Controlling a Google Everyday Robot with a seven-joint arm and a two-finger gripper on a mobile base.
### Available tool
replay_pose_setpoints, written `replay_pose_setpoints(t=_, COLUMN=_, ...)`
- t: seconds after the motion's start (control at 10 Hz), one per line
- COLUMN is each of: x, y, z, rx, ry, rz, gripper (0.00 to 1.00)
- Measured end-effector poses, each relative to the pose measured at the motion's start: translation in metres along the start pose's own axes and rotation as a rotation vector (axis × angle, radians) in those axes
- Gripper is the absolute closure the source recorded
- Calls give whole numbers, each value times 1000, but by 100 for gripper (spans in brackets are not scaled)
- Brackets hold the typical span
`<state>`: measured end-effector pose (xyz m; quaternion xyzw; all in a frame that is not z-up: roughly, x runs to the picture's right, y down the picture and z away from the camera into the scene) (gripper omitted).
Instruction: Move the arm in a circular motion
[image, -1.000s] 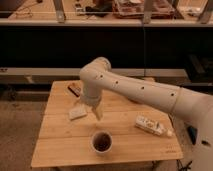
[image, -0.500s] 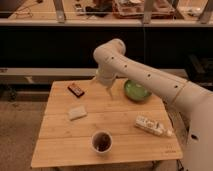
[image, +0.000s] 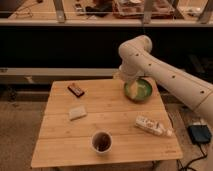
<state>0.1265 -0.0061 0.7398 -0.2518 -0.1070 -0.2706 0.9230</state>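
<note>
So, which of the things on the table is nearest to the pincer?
The green bowl at the far right corner: the pincer hangs directly over it, unlike the others.

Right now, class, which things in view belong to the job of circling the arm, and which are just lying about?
Belonging to the job:
the arm
its claw, hanging over the green bowl

Just lying about:
green bowl
cup
sponge
dark snack bar
bottle lying on its side
wooden table
</note>
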Motion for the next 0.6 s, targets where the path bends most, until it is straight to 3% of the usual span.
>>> replay_pose_setpoints(t=0.3, x=1, y=37, z=2, rx=-18, ry=-27, rz=62, gripper=20)
replay_pose_setpoints(t=0.6, x=-1, y=35, z=1, rx=-16, ry=-27, rz=59, gripper=20)
